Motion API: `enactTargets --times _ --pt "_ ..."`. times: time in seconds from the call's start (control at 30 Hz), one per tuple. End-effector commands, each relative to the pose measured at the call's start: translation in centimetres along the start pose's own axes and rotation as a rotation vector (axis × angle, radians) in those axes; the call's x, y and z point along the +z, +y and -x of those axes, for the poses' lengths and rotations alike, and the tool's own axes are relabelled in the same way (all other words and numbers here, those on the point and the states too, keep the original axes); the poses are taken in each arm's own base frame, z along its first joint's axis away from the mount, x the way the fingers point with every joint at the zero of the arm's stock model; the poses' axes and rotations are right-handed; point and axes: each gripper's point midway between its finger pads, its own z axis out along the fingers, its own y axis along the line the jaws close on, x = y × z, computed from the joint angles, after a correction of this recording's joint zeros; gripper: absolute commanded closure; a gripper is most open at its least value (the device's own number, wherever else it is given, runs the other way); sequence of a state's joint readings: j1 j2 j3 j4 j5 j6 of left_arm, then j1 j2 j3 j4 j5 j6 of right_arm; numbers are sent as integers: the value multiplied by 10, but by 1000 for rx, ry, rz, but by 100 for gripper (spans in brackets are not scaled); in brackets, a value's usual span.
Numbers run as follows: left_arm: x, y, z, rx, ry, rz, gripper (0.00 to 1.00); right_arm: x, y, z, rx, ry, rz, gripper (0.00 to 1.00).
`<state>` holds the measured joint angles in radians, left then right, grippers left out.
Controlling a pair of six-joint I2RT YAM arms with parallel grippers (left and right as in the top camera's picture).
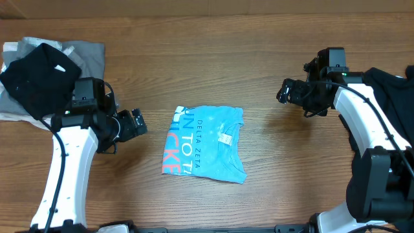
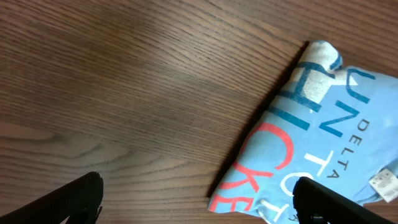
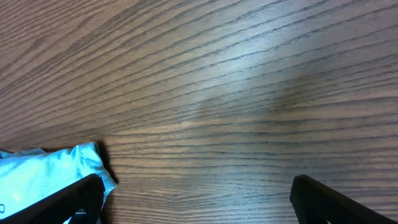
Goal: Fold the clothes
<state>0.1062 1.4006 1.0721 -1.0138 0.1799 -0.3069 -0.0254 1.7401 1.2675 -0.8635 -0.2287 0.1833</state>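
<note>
the light blue t-shirt lies folded into a rough rectangle on the tabletop, between the two sets of fingers and touching neither. the left fingers sit just beside its lettered edge, where coral-red and blue letters face up. the right fingers stand farther off, past the shirt's opposite side. the black garment lies heaped on grey cloth behind the left arm, well apart from its fingers. both arms hover well above the table, wrists turned so the fingers point mostly down. in the left wrist view the shirt lies ahead and to the right of the fingers. in the right wrist view only its corner shows, near one finger. both sets of fingers are spread wide, released, holding nothing.
</note>
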Motion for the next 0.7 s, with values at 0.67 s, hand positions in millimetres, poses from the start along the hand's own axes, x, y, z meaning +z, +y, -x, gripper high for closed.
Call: enactTargets --times 0.67 --pt "47 -2 -2 72 130 -32 0 1 0 -1 4 6 -1 0"
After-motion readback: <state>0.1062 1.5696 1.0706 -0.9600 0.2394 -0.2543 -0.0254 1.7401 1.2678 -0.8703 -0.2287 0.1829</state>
